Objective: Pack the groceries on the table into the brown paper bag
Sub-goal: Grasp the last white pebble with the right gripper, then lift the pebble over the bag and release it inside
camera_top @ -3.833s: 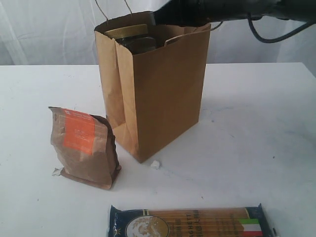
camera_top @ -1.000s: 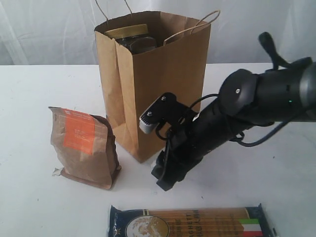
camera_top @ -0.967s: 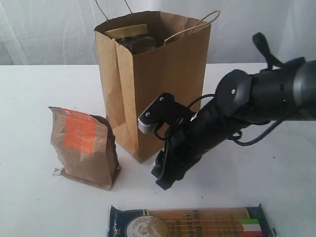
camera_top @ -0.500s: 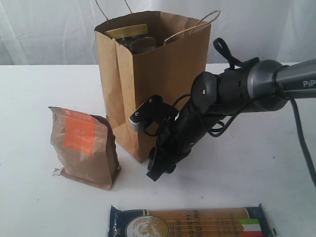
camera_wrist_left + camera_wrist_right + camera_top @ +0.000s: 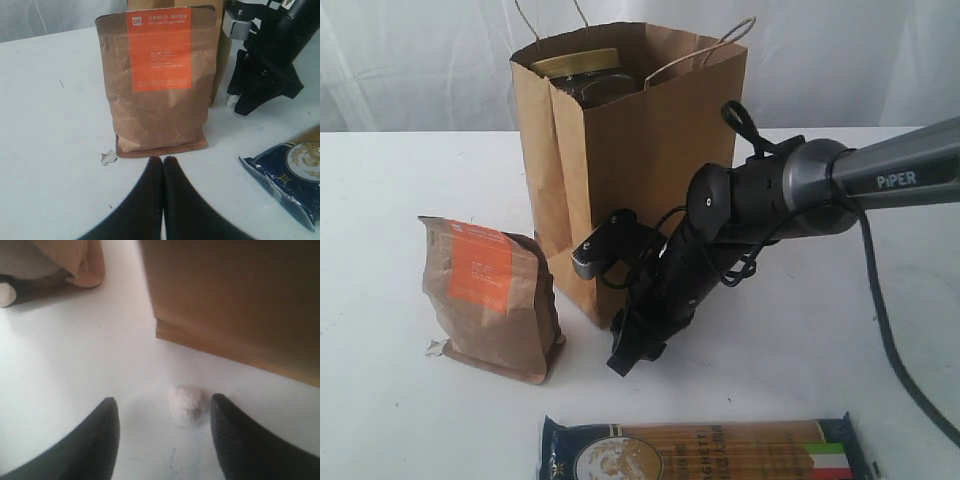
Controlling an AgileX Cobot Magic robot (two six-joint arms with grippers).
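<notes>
My right fingers [image 5: 97, 440] stood spread over the surface [image 5: 75, 365] — brown paper bag [image 5: 225, 300] just beyond; left fingers [image 5: 150, 200] pressed together, kraft pouch [image 5: 160, 90] just ahead.

Paper bag [image 5: 640, 150] stands on the table [image 5: 840, 330], jar [image 5: 582, 68] inside near its top. Pouch [image 5: 490, 300] upright to its left. Spaghetti pack [image 5: 710, 452] lies in front; right hand [image 5: 632, 352] between pack and bag.
</notes>
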